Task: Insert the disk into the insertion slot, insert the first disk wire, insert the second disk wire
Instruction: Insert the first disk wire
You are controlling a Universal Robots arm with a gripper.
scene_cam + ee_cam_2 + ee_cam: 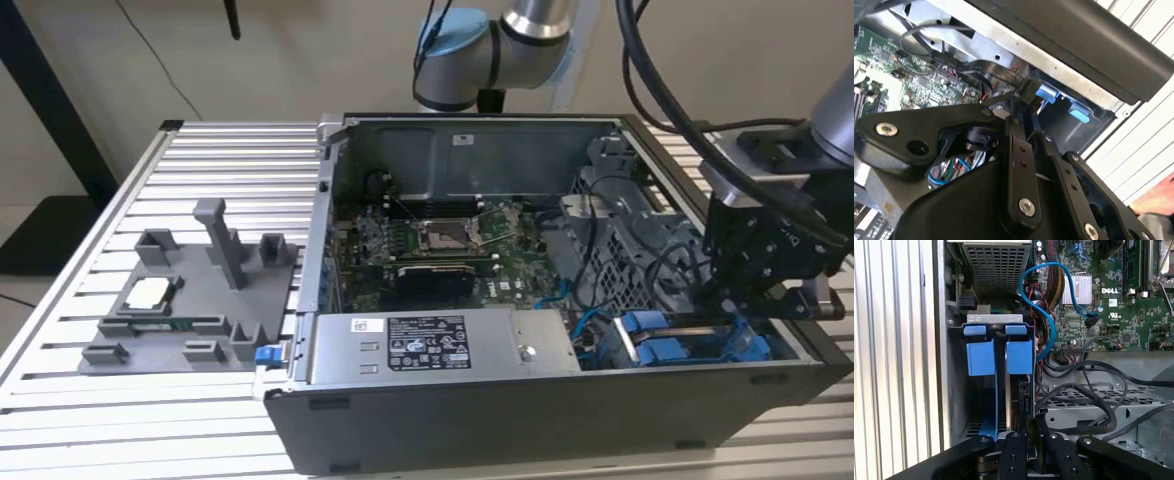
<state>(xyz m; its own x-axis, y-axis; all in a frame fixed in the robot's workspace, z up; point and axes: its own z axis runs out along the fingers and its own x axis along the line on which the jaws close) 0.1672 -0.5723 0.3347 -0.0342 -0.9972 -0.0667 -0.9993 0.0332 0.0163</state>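
1. Edges and open room, from the exterior view's left to its right: well apart from the gripper point(1030, 437), the slatted table point(80, 400) lies free up to its edge; nearer stands the computer case point(534, 420), open on its upper side; the gripper hangs in the case corner at the exterior view's right, near the front wall and the side wall, so there is little free room beside it.
2. Just ahead of the gripper is the insertion slot point(995, 319); the disk point(1019, 390) stands edge-on inside it, in its blue carrier, in line with the gripper; beside the gripper, black cables point(1094, 395) run over a perforated metal cage point(1134, 412) and crowd that side.
3. The gripper is nearly closed and most likely holding something.
4. Surface and room: the table is made of pale metal slats; behind it, far from the gripper, are a plain beige wall and a dark post.
5. Counts, left to right in the exterior view: one grey fixture plate point(187, 300) on the table, well apart from the gripper; one labelled power-supply box point(427, 345) along the case front; one motherboard point(441, 245) beyond it; two blue carrier tabs point(980, 357) side by side at the slot, the nearest things to the gripper; one light-blue cable point(1049, 315) looping past them.
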